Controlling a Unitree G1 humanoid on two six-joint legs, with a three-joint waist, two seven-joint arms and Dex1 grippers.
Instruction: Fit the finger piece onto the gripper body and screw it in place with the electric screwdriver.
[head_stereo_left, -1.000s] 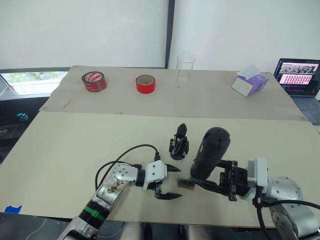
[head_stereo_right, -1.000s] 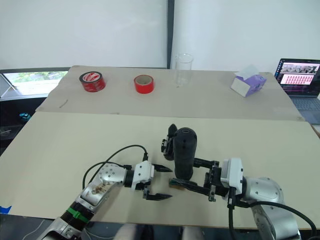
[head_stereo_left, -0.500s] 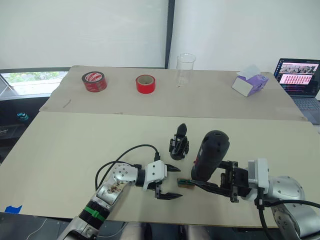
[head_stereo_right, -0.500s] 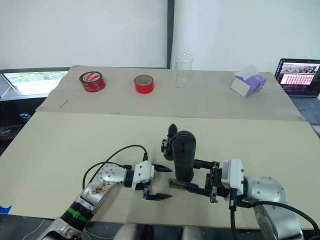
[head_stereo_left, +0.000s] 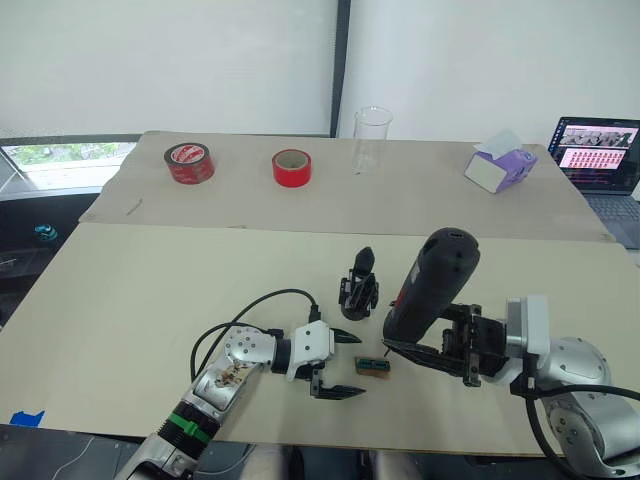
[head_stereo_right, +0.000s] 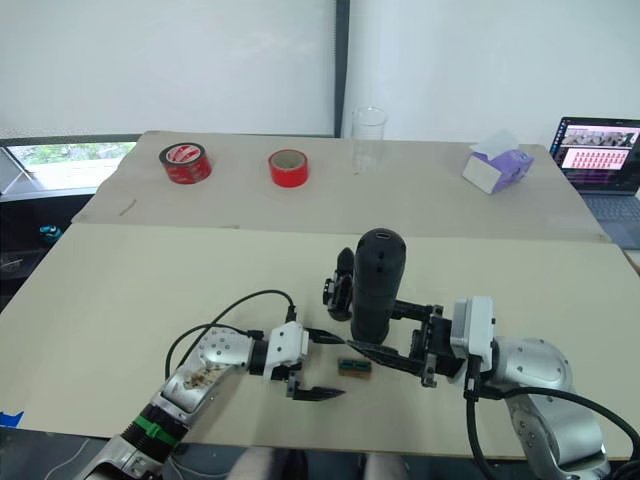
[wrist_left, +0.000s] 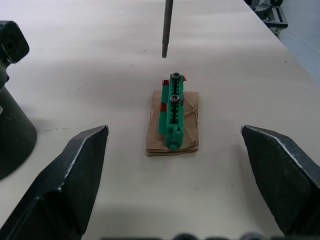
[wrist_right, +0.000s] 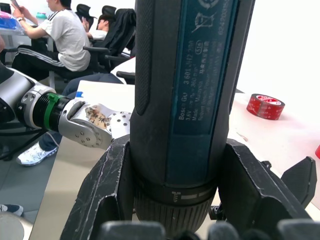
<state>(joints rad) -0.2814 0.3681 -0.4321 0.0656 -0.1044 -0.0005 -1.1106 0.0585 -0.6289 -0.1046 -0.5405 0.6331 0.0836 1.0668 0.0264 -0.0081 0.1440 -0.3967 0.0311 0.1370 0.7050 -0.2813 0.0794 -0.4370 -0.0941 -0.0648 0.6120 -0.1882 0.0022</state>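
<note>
Beige counter (head_stereo_left: 150, 300) carries everything: nearest, the left hand (head_stereo_left: 340, 365) gapes released; at its 3 o'clock the right hand (head_stereo_left: 425, 340) grasps the electric screwdriver (head_stereo_left: 430, 295), tilted; gripper body (head_stereo_left: 358, 285) stands at 12 o'clock.

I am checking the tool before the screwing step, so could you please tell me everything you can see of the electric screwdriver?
The electric screwdriver is a thick black cylinder with a rounded top end, a dark blue printed label on its side and a ribbed collar lower down. It looks like plastic. The right gripper holds it clamped around its lower body, nearly upright and leaning a little. Its thin metal bit points down, the tip just above the table, beyond the small green block, touching neither.
</note>
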